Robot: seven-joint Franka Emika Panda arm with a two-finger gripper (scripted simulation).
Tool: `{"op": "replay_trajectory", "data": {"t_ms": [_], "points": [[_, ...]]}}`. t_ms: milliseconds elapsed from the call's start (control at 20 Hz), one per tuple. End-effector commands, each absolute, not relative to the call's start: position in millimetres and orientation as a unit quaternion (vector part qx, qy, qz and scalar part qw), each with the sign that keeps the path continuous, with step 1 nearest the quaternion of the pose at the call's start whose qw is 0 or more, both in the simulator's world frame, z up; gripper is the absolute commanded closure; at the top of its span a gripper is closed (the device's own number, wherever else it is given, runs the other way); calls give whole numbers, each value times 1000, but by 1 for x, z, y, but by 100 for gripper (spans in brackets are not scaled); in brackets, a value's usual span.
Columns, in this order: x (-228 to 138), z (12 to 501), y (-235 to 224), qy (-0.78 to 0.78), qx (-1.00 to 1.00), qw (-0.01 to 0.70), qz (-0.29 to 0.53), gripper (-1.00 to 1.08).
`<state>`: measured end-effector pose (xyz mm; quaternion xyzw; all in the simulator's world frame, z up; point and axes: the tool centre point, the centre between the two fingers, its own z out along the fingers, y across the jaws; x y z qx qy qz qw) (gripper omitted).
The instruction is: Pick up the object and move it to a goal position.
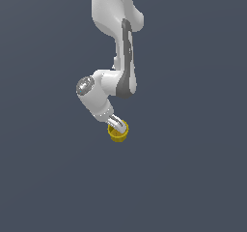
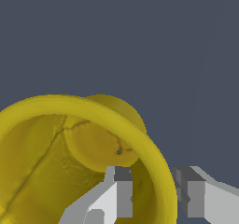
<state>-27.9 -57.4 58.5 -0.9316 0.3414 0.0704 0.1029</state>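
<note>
The white two-fingered gripper [image 1: 116, 124] is straddling the rim of the small yellow round cup with flared rim and tapering sides [image 1: 118, 131]. In the wrist view one finger [image 2: 122, 196] is sitting inside the cup's mouth and the other [image 2: 191, 195] is sitting outside the wall, so the jaws are standing only a little apart, with one section of rim [image 2: 161, 181] between them. Whether the pads are actually pressing on that wall cannot be told from either view.

The cup is lying just below the white jointed arm [image 1: 118, 76], near the middle of the exterior view, against the plain dark grey counter [image 1: 193, 178] (contact with that surface is not discernible).

Assessed risks: a pinch on one thin wall section is offering little bearing area, so the cup may be pivoting about the pads or slipping free during transport. The flared, tapering profile is aggravating this.
</note>
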Motion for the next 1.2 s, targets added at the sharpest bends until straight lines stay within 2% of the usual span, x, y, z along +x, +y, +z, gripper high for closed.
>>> {"op": "replay_trajectory", "data": {"t_ms": [0,650,1150], "points": [[-28,58,-57,342,-932,103,70,108],[-29,62,-56,341,-932,103,70,108],[-40,107,-48,341,-932,103,70,108]]}}
